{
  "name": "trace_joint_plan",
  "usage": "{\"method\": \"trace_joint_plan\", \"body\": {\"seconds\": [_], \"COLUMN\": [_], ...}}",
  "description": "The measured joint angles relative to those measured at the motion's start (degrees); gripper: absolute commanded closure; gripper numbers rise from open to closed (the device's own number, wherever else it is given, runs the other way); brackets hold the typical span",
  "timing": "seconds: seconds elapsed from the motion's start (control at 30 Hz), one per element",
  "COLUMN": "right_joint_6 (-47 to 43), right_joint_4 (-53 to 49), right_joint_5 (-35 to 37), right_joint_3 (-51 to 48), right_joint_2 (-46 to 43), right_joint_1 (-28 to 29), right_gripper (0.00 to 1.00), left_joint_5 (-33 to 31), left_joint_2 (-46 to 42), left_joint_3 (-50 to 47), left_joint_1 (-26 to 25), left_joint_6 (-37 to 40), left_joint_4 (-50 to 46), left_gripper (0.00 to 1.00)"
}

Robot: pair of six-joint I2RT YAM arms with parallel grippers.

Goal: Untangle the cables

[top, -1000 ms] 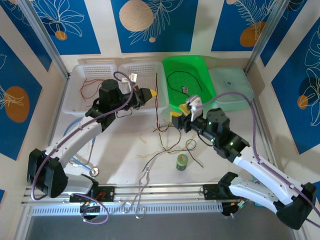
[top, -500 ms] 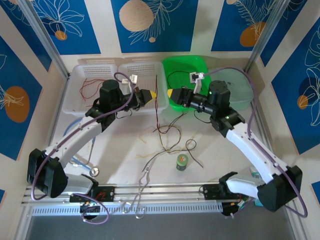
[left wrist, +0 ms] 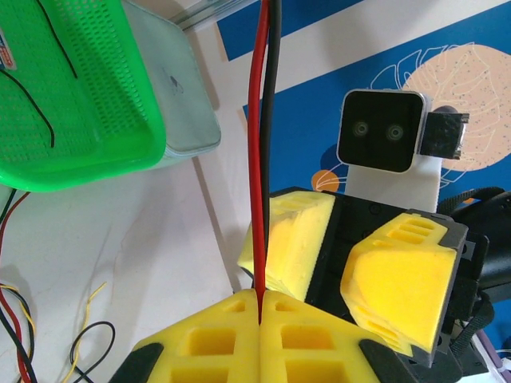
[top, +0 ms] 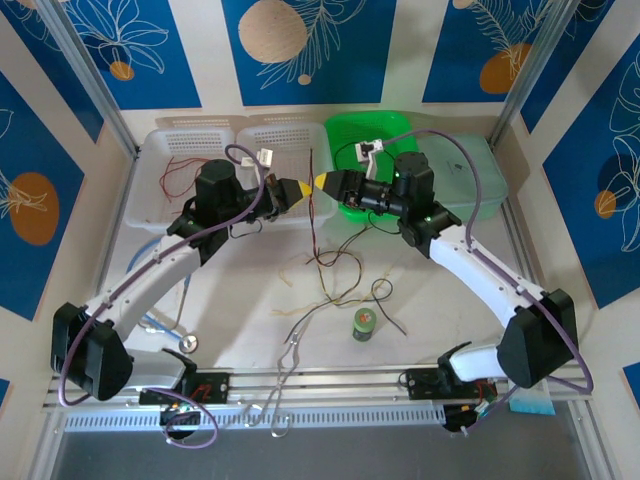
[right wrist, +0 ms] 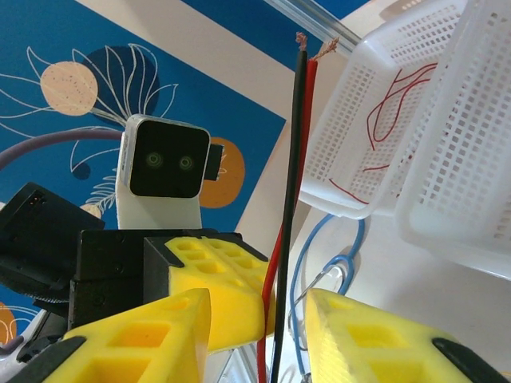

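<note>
We counted two grippers, the left gripper (top: 299,188) and the right gripper (top: 324,182); two white baskets (top: 190,128) (top: 285,125), one green basket (top: 372,118), one pale tray (top: 480,190), one small can (top: 364,324) and one stethoscope (top: 188,343). Two cables (left wrist: 257,159), one red and one black, ran between the grippers; the tangle (top: 335,262) on the table (top: 450,300) we could not count.

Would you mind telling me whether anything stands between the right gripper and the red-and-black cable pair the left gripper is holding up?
Nothing visible does. The right gripper stands open just short of the red-and-black cable pair, right beside the left gripper, which is shut on it.
</note>
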Motion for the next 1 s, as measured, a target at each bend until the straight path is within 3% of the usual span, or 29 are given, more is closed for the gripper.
{"method": "trace_joint_plan", "body": {"seconds": [0.33, 0.43, 0.57, 0.63, 1.0], "right_joint_6": [1.0, 1.6, 2.3, 2.5, 2.0], "right_joint_4": [3.1, 4.3, 5.6, 5.9, 6.7], "right_joint_5": [-2.1, -2.5, -3.3, -3.5, -3.1], "right_joint_3": [0.6, 0.6, 0.6, 0.6, 0.4], "right_joint_2": [3.2, 3.8, 3.9, 3.9, 3.7], "right_joint_1": [0.0, 0.0, 0.0, 0.0, 0.0], "right_gripper": [0.73, 0.79, 0.96, 0.99, 1.00], "left_joint_5": [0.0, 0.0, 0.0, 0.0, -0.4], "left_joint_2": [0.0, 0.0, -0.1, -0.3, -0.9], "left_joint_3": [0.0, 0.0, 0.0, 0.0, 0.0], "left_joint_1": [0.0, 0.0, 0.0, 0.0, 0.0], "left_joint_6": [0.0, 0.0, 0.0, 0.0, 0.1], "left_joint_4": [-0.4, -0.6, -0.9, -0.9, -1.4], "left_gripper": [1.00, 1.00, 1.00, 1.00, 1.00]}}
